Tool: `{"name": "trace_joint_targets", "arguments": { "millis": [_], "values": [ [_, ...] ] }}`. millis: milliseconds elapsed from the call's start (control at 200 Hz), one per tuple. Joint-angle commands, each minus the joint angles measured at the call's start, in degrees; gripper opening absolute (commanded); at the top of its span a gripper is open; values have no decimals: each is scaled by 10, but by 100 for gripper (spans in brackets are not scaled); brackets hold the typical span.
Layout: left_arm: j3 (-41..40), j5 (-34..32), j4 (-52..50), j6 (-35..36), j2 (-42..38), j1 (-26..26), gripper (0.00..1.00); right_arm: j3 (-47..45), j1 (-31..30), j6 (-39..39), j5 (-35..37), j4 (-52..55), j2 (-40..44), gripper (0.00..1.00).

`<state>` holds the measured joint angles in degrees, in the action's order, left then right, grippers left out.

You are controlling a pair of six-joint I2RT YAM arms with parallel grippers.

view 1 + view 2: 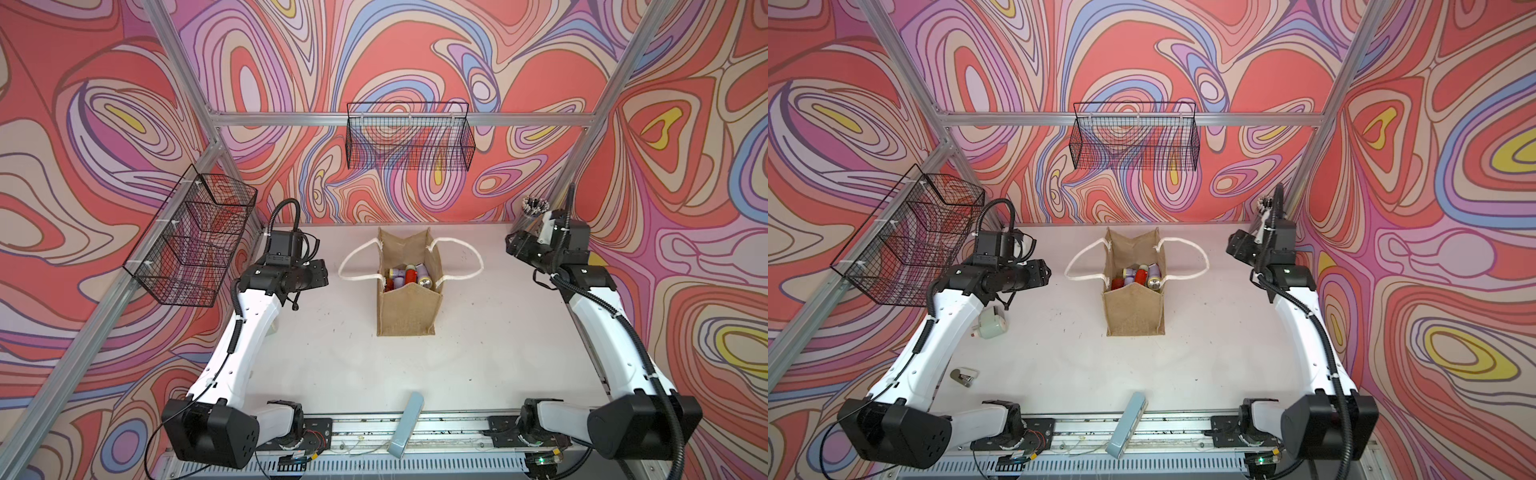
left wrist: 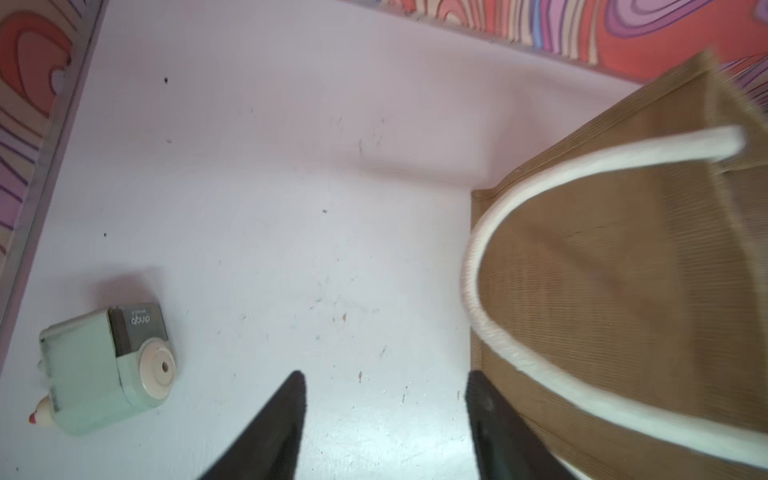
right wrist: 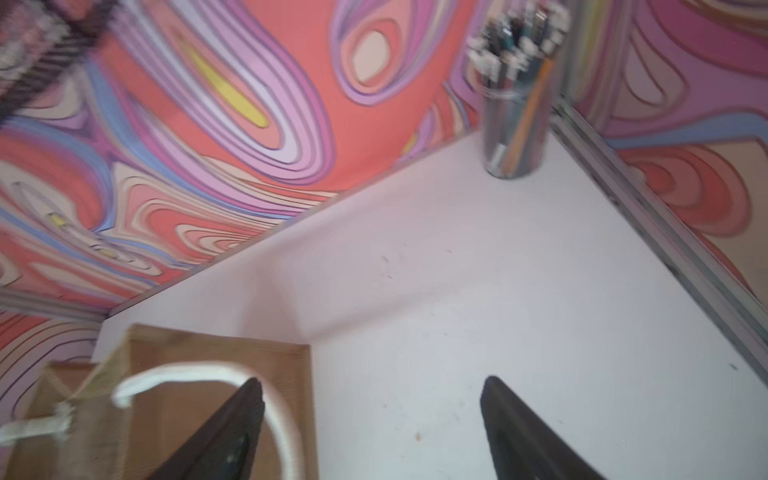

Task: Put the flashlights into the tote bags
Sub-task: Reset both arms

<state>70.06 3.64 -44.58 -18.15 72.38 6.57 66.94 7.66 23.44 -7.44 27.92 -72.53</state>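
The tote bag (image 1: 405,307) stands upright on the white worktop (image 1: 498,353), centred left to right and towards the far side. Its open mouth is longer from near to far than from left to right. The flashlights (image 1: 409,276) lie heaped inside it, below the rim. They are lilac and red, and one shows a silvery head (image 1: 426,283). Most show a round end upward, so their long axes stand upright or lean. The exact tilt cannot be told.

The left hand (image 2: 385,376) hangs above the worktop just left of the bag, level with its mouth. Its fingers (image 2: 286,415) are spread wide with nothing between them. The bag's left rope handle (image 2: 473,266) droops outward beside one finger, and contact there cannot be told.

The right hand (image 3: 374,379) is to the right of the bag and a little farther back. It is also released and empty. The right rope handle (image 3: 199,372) loops past one fingertip in the right wrist view. In both top views the hand sits apart from the loop.

A pale green pencil sharpener (image 2: 108,365) lies on the worktop left of the left hand. A cup of pens (image 3: 515,124) stands in the far right corner.
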Motion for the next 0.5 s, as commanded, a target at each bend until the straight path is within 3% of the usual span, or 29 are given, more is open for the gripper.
{"name": "trace_joint_targets", "arguments": {
  "millis": [0,165,270,411,496],
  "values": [
    [-44,-60,64,6,-13,-11,100,-76,51,-6,-71,-56,-1,84],
    [-143,-154,213,16,-16,-13,100,-240,56,-30,-81,-234,-2,83],
    [-204,-198,289,40,2,-16,100,-334,56,-30,-40,-383,-14,85],
    [-258,-284,392,87,30,-18,100,-362,56,-66,-14,-481,-67,85],
    [-311,-289,500,118,29,-23,100,-362,56,-87,-11,-528,-100,85]
  ]
}}
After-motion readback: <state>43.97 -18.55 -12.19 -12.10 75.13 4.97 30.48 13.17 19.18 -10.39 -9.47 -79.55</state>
